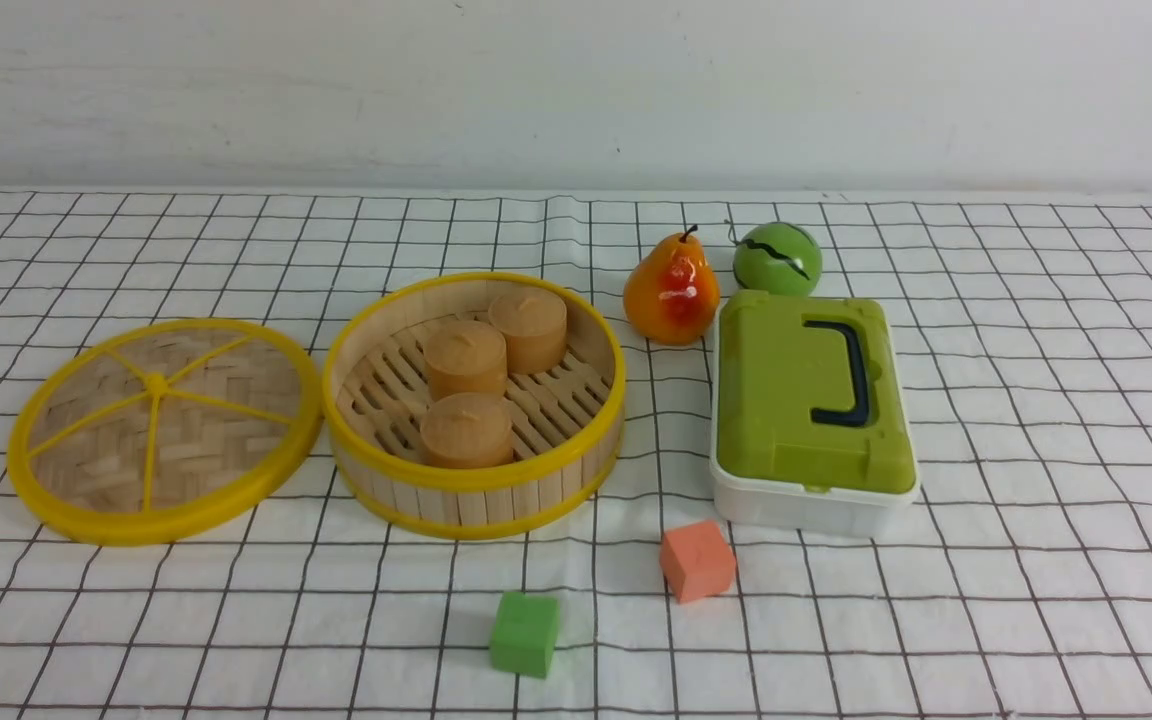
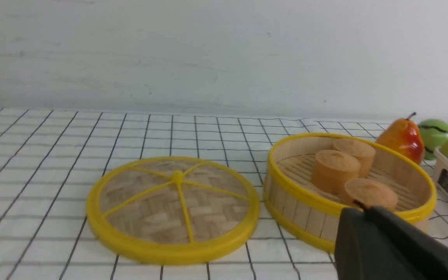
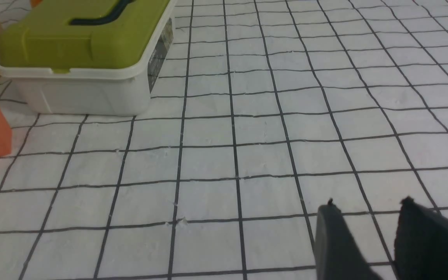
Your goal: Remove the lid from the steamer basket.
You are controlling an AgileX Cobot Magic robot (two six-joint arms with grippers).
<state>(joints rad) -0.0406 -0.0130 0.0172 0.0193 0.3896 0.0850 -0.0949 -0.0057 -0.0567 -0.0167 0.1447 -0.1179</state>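
Observation:
The lid (image 1: pixel 164 430), woven bamboo with a yellow rim and spokes, lies flat on the checked cloth to the left of the steamer basket (image 1: pixel 474 402). The basket stands open and holds three tan cylinders (image 1: pixel 466 358). Both show in the left wrist view, the lid (image 2: pixel 173 209) and the basket (image 2: pixel 348 186). My left gripper (image 2: pixel 360 208) is shut and empty, its dark tips in front of the basket's near wall. My right gripper (image 3: pixel 368 206) is open and empty above bare cloth, far right of the basket. Neither gripper shows in the front view.
A white box with a green top (image 1: pixel 811 410) stands right of the basket, with a pear (image 1: pixel 671 290) and a green ball (image 1: pixel 777 258) behind it. An orange cube (image 1: pixel 697 560) and a green cube (image 1: pixel 524 632) lie near the front. A wall closes the back.

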